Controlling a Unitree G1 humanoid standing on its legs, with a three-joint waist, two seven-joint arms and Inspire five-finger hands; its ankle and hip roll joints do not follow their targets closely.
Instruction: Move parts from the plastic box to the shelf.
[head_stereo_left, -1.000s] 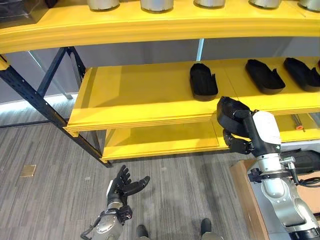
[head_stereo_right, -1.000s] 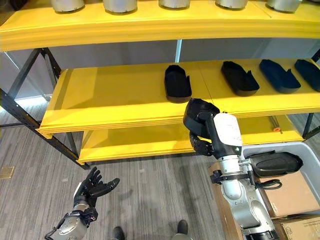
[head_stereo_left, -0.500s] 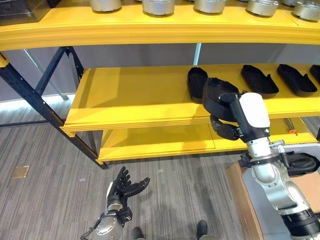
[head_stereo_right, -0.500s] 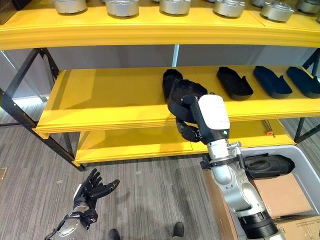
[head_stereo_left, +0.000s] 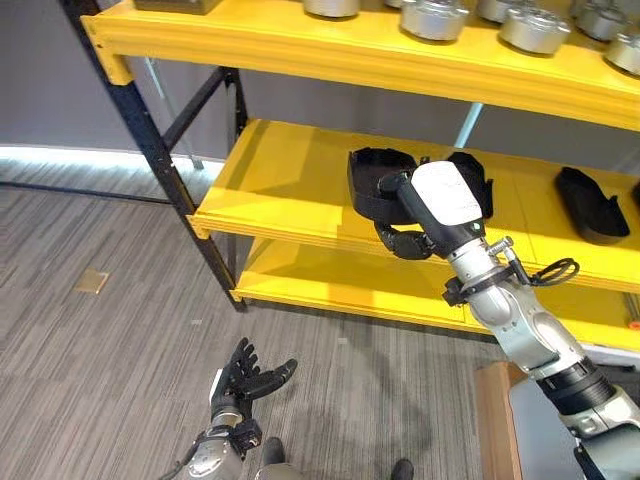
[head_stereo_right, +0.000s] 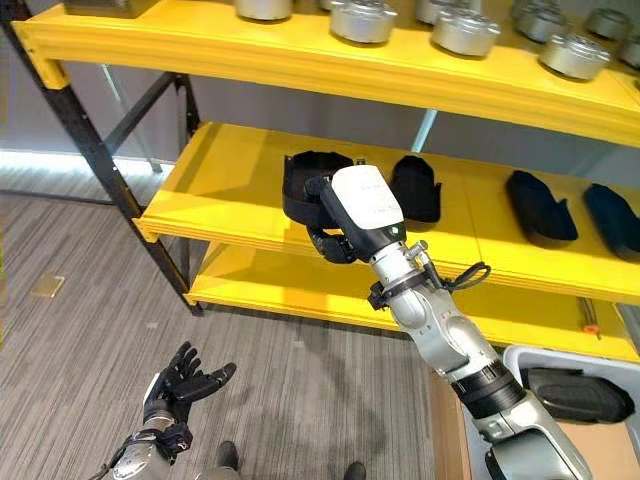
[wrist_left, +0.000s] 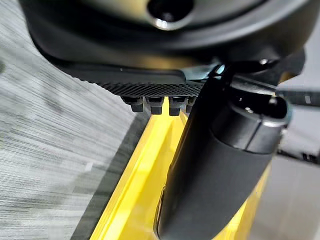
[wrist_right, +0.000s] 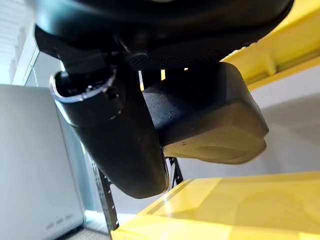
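Over the middle shelf, the right hand grips a black part, fingers curled round it, held just above the yellow board and not yet set down. Placed parts lie further along; at least one part remains in the plastic box. Left hand hangs low, fingers spread. No legible writing.

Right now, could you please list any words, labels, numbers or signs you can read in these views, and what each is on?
None can be read.
The black part in the right hand, the yellow shelf and the metal cans show no legible print.
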